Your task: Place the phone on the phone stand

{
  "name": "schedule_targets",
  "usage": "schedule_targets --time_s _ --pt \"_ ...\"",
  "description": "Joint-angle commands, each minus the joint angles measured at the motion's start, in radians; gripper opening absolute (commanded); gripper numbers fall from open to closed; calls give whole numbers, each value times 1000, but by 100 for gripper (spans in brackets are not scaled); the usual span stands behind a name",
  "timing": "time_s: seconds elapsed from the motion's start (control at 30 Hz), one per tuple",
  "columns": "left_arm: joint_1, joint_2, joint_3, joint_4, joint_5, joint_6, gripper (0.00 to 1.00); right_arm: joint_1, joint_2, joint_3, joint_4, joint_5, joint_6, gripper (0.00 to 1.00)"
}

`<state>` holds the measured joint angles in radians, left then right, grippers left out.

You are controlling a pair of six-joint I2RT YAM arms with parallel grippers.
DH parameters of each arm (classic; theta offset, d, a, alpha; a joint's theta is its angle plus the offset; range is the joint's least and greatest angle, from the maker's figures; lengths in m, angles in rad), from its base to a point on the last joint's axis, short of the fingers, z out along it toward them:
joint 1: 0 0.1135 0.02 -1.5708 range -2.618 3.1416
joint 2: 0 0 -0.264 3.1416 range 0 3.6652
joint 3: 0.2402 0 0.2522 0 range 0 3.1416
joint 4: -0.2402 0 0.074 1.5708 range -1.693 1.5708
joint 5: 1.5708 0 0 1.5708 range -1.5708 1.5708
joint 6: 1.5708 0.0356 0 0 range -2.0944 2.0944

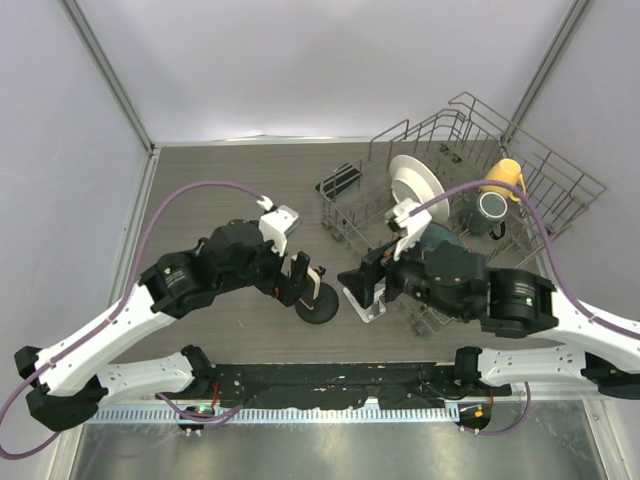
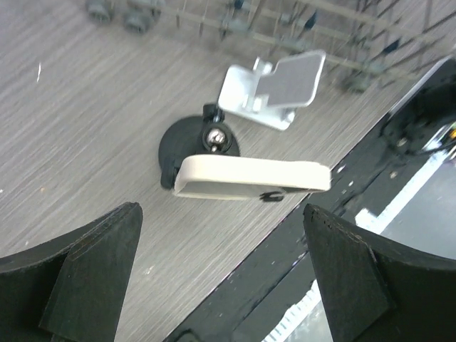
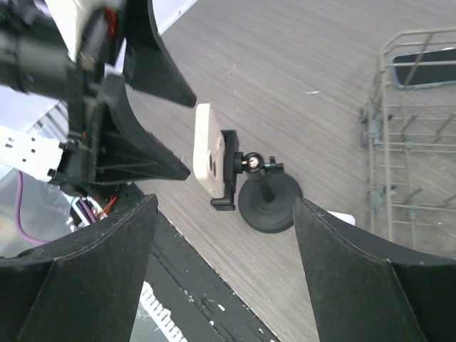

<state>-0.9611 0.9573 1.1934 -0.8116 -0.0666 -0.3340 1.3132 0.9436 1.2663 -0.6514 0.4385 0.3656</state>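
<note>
The white phone (image 2: pixel 249 177) sits on edge in the clamp of a black phone stand (image 2: pixel 187 144) with a round base, near the table's front edge. It also shows in the right wrist view, where the phone (image 3: pixel 209 149) is held by the stand's (image 3: pixel 271 203) ball-joint clamp. My left gripper (image 2: pixel 224 285) is open, just left of the phone and apart from it. My right gripper (image 3: pixel 228 278) is open too, to the right of the stand, with nothing between its fingers. From above, the phone (image 1: pixel 318 285) lies between the left gripper (image 1: pixel 298 275) and the right gripper (image 1: pixel 362 285).
A small white folding stand (image 2: pixel 274 89) lies right beside the black base. A wire dish rack (image 1: pixel 560 175) fills the back right, holding a white plate (image 1: pixel 415 185), a yellow mug (image 1: pixel 505 178) and a dark mug (image 1: pixel 490 210). A dark flat item (image 1: pixel 340 182) lies at its left end.
</note>
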Motion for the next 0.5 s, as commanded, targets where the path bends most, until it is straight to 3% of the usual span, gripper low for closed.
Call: schedule_targets --time_s 0.0,0.3,0.47 --pt "-7 5 5 -54 -4 93 100 -2 -80 -13 10 124 -30 82" --pt "-14 17 -12 6 160 150 100 0 -129 -28 -11 183 -39 82" --pt "-21 47 -18 15 139 167 100 -2 -126 -36 -8 181 -47 82"
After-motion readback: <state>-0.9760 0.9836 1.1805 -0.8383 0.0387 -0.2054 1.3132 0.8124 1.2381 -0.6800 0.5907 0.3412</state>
